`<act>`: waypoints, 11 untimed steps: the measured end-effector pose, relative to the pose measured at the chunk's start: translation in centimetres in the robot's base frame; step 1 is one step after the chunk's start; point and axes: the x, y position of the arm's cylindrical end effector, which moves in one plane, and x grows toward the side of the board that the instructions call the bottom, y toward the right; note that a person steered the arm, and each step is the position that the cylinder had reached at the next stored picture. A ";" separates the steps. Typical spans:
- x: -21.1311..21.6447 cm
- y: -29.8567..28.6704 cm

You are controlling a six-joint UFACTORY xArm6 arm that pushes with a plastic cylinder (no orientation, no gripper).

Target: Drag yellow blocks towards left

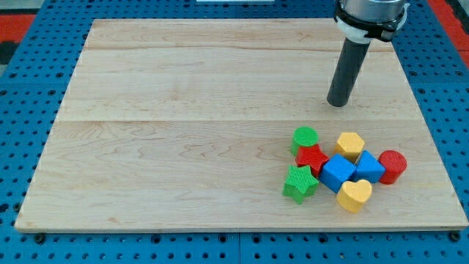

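Camera view shows a pale wooden surface [183, 125] on a blue pegboard [29, 81]; its left and middle parts carry nothing, and every block sits bunched in the lower right of the frame.

Going left to right through that bunch: a green star [300, 182] lies at the lower left edge, with a green cylinder [305, 137] above it. A red star [312, 157] is wedged between them, touching both. Next comes a blue cube [338, 172], touching the red star. Above it sits a yellow hexagon [350, 144], and below it, at the bottom of the bunch, a yellow heart [355, 194]. Further right is a second blue block [370, 167], its shape hard to tell, and a red cylinder [393, 166] closes the right edge.

The two yellow blocks are the task's things, and both are hemmed in on their left by other blocks, so a plain leftward push would likely carry neighbours along.

The arm has no jaws, only a dark rod. The tip [337, 104] rests on the surface in the upper right of the frame, above the bunch and apart from it, nearest the yellow hexagon. That position probably suits coming round to the hexagon's right side before sweeping left. Neither yellow block has left the bunch, so the task looks barely begun.
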 end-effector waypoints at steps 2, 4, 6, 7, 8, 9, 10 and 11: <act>-1.7 2.0; -1.8 18.2; 15.1 17.0; 20.5 16.3; 20.7 16.3; 20.9 15.9; 20.8 14.4; 20.9 11.4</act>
